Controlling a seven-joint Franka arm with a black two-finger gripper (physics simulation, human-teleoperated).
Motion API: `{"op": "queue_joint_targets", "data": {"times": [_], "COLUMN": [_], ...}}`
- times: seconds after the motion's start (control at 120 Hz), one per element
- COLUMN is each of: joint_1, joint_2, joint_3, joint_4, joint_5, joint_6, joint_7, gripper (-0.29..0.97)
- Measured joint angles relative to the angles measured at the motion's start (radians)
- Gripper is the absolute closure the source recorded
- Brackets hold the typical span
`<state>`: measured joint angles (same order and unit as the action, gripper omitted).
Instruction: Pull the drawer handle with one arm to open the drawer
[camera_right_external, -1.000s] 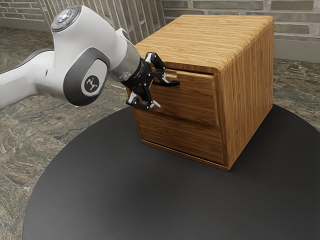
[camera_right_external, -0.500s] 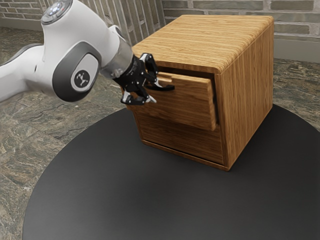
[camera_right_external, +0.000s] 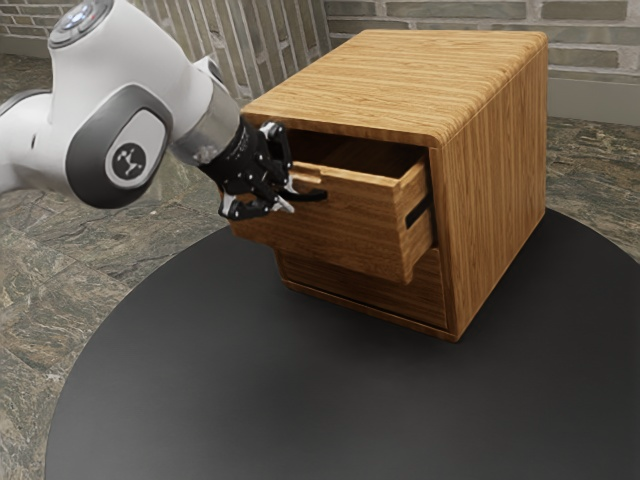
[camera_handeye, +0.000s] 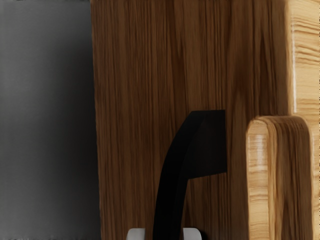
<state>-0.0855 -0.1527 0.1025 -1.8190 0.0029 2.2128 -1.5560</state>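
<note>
One drawer (camera_right_external: 350, 215) out toward ext. view's left; tool (camera_right_external: 281, 188) clamps horiz. handle (camera_right_external: 308, 194).

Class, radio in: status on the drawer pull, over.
Black two-finger gripper shut on black curved handle. Upper wooden drawer partly out of wooden cabinet. Nothing blocking.

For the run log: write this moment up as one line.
gripper at black bar handle | upper wooden drawer partly open | lower drawer front flush | wooden cabinet upright on round black table
</note>
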Motion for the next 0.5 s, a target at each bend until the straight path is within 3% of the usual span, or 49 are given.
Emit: {"op": "queue_joint_targets", "data": {"times": [0.5], "joint_1": [0.003], "joint_2": [-0.141], "joint_3": [-0.002], "joint_4": [-0.119], "joint_5": [0.001], "joint_6": [-0.017], "joint_7": [0.012], "gripper": [0.74]}}
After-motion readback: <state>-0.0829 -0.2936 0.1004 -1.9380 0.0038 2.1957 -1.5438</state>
